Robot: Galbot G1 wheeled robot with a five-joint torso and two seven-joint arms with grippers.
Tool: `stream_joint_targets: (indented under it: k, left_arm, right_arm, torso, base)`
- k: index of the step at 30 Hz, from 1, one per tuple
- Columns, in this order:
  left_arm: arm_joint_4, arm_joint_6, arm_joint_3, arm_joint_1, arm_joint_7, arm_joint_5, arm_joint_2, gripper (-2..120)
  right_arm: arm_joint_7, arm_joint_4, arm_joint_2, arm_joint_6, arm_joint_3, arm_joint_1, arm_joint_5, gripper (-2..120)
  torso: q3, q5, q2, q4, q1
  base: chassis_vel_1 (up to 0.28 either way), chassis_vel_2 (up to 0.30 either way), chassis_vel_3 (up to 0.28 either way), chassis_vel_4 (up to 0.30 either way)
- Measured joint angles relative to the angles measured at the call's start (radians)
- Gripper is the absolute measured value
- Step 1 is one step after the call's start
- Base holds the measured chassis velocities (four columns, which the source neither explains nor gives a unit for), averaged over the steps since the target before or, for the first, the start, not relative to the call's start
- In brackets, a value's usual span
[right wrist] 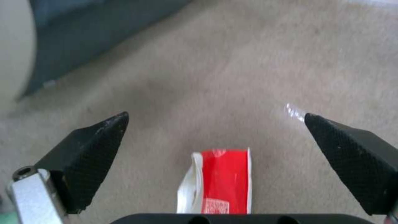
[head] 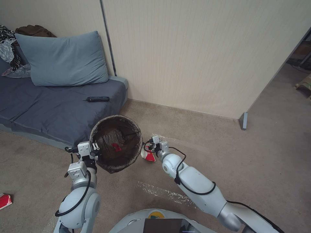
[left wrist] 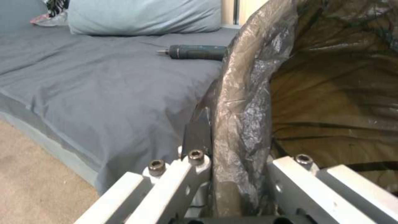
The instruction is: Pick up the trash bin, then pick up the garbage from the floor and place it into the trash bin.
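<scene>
The trash bin (head: 116,144), round and lined with a dark bag, hangs off the floor with my left gripper (head: 94,147) shut on its near-left rim (left wrist: 240,124). A red scrap (head: 116,147) lies inside it. On the carpet just right of the bin lies a red-white wrapper (head: 149,156), a piece of the garbage. My right gripper (head: 151,146) hovers right above that wrapper (right wrist: 219,182), open, its black fingertips (right wrist: 104,137) spread wide to either side of it. Another red-white wrapper (head: 5,200) lies on the floor at far left.
A grey sofa bed (head: 48,106) with a blue pillow (head: 63,60) stands at left, touching close behind the bin; a dark screwdriver (head: 96,99) lies on it. A beige wall (head: 201,55) runs behind. Open carpet stretches right toward a doorway (head: 291,81).
</scene>
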Motion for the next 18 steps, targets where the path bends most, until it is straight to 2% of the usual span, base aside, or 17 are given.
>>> stream_joint_targets:
  k: [1,3,13,18]
  left_arm:
    - [0.000,0.000,0.000,-0.001,0.000,0.001,-0.001,3]
    - [0.001,0.001,0.001,-0.006,0.001,0.002,-0.003,3]
    - [0.002,0.002,0.013,-0.003,0.002,0.014,-0.009,3]
    - [0.002,0.002,0.022,0.002,0.003,0.027,-0.015,3]
  right_arm:
    - [0.000,-0.017,0.005,-0.005,-0.013,0.012,0.001,100]
    - [-0.011,-0.127,0.050,-0.014,-0.069,0.074,-0.005,100]
    - [-0.036,-0.244,0.082,0.004,-0.099,0.091,-0.039,100]
    - [-0.057,-0.343,0.118,0.034,-0.101,0.103,-0.080,100]
  torso:
    - [0.000,0.0001,0.000,0.0000,0.000]
    - [0.000,0.0001,0.000,0.0002,0.000]
    - [0.000,0.0001,0.000,0.0001,0.000]
    - [0.000,0.0001,0.000,0.0001,0.000]
  base:
    - [0.000,0.000,0.000,0.000]
    - [0.000,0.000,0.000,0.000]
    - [0.000,0.000,0.000,0.000]
    - [0.000,0.000,0.000,0.000]
